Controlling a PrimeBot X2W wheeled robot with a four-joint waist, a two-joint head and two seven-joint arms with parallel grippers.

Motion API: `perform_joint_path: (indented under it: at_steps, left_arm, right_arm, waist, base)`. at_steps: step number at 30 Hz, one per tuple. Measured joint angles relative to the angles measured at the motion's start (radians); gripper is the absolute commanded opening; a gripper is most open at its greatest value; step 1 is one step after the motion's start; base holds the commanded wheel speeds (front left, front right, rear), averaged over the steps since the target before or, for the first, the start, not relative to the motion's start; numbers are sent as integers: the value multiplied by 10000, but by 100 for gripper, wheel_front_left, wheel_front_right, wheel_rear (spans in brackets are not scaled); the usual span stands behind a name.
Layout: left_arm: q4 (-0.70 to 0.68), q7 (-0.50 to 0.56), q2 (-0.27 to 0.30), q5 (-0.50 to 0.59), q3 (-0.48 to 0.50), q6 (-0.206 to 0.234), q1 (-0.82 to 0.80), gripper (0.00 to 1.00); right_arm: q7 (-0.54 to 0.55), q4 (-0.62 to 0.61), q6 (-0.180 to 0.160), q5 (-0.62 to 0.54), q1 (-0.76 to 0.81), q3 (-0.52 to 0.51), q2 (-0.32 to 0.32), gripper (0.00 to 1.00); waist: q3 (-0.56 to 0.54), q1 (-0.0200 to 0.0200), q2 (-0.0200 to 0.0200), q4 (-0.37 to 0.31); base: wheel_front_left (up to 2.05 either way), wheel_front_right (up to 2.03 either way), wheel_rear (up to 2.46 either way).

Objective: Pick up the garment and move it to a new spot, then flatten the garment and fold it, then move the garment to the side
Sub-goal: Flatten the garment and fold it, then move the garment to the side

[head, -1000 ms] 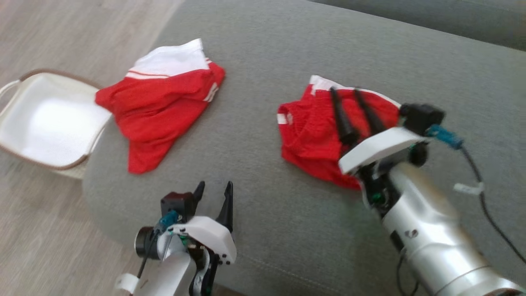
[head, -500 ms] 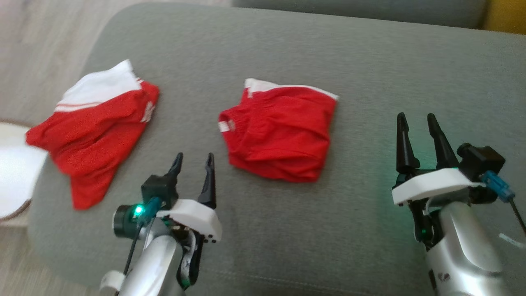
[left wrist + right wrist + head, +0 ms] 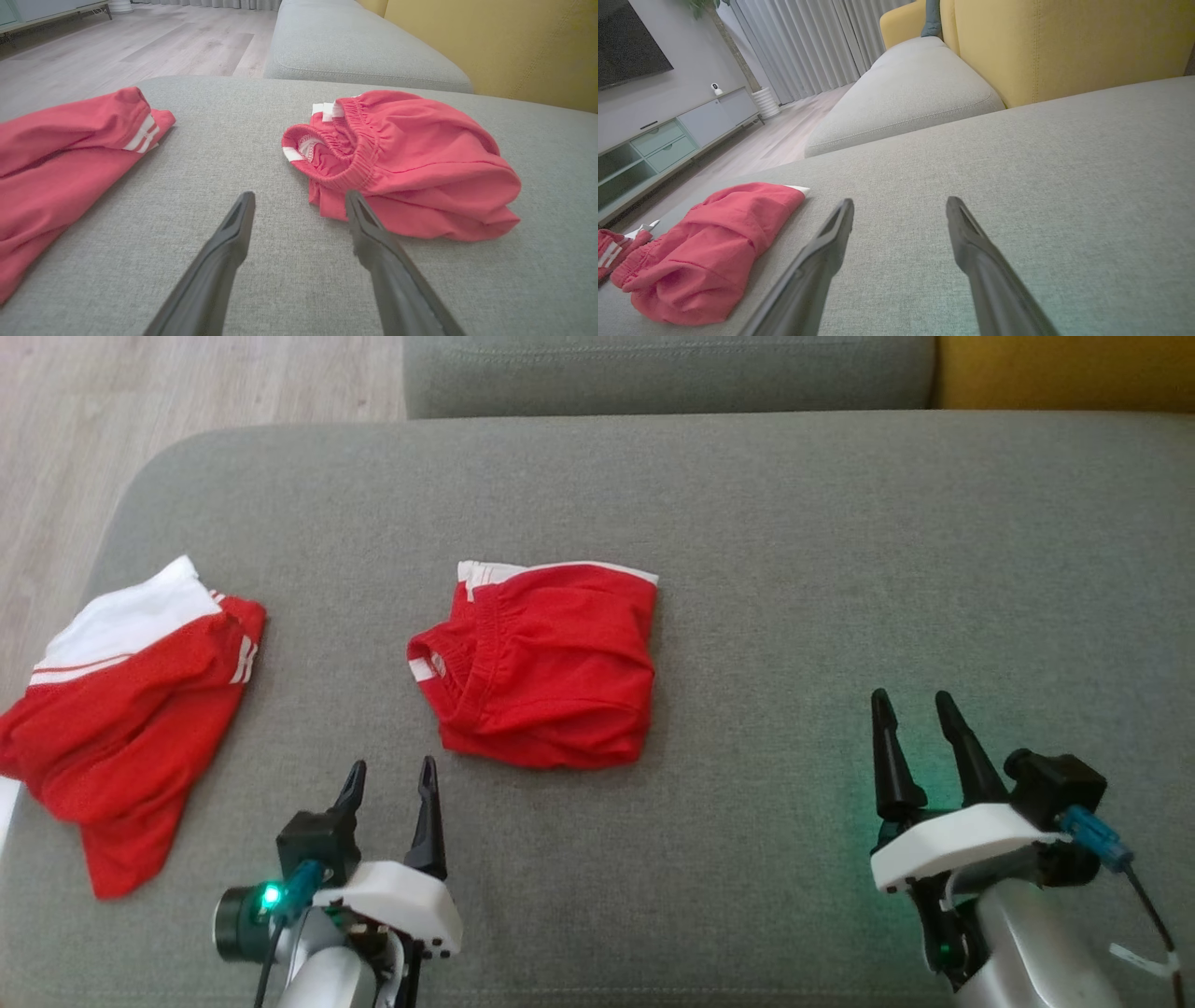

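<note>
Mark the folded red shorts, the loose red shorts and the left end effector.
folded red shorts (image 3: 551,672), head view, top layer's middle.
loose red shorts (image 3: 121,709), head view, red mesh.
left end effector (image 3: 392,767), head view, between fingertips.

An unfolded pair of red-and-white shorts (image 3: 121,709) lies rumpled at the left edge of a grey sofa seat cushion (image 3: 794,523). Beyond it are a second grey cushion (image 3: 653,373), a yellow backrest (image 3: 1064,373) and wood floor (image 3: 187,392). Further off stand a pale TV cabinet (image 3: 658,140) and grey curtains (image 3: 808,42).
</note>
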Motion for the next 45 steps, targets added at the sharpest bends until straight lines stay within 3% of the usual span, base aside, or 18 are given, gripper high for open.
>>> perform_joint_path:
  at_steps: [4,11,17,25,27,29,30,37,45]
  left_arm:
    - [-15,0,2,-2,52,-86,95,100]
    - [-226,0,4,15,-293,-173,71,100]
    - [-422,0,10,44,-924,-259,-228,100]
    - [-456,0,17,-33,-1471,-159,-361,100]
    - [-512,0,13,-104,-1501,-150,-361,100]
    - [-537,0,19,-119,-1496,-146,-361,100]
    - [-541,0,19,-136,-1496,-105,-362,100]
    - [-487,0,23,-75,-1275,-105,-552,100]
    - [-376,0,23,27,-1229,-305,-1069,100]
  right_arm:
    - [0,25,0,119,8,190,4,100]
    - [0,583,0,1011,-323,1442,6,100]
    - [0,1321,0,1755,-1610,2336,0,100]
    - [0,3511,0,2232,-2872,2769,-25,100]
    - [0,3881,0,2274,-3118,2773,-29,92]
    - [0,4046,0,2307,-3356,2780,-42,40]
    - [0,4109,0,2401,-3475,2846,-50,0]
    - [0,3923,0,2694,-3661,3083,-40,0]
    - [0,3354,0,2376,-3525,3104,-46,0]
  waist:
    - [-111,0,0,-31]
    - [75,0,0,404]
    - [412,0,0,1171]
    - [889,0,0,2410]
    - [1018,0,0,2647]
    - [1154,0,0,2801]
    - [1219,0,-1,2847]
    - [1292,0,-1,2300]
    - [1155,0,0,578]
  base:
    - [0,0,0]
    - [0,0,0]
    - [0,0,0]
    - [0,0,0]
    - [0,0,0]
    - [0,0,0]
    - [0,0,0]
    - [0,0,0]
    - [0,0,0]
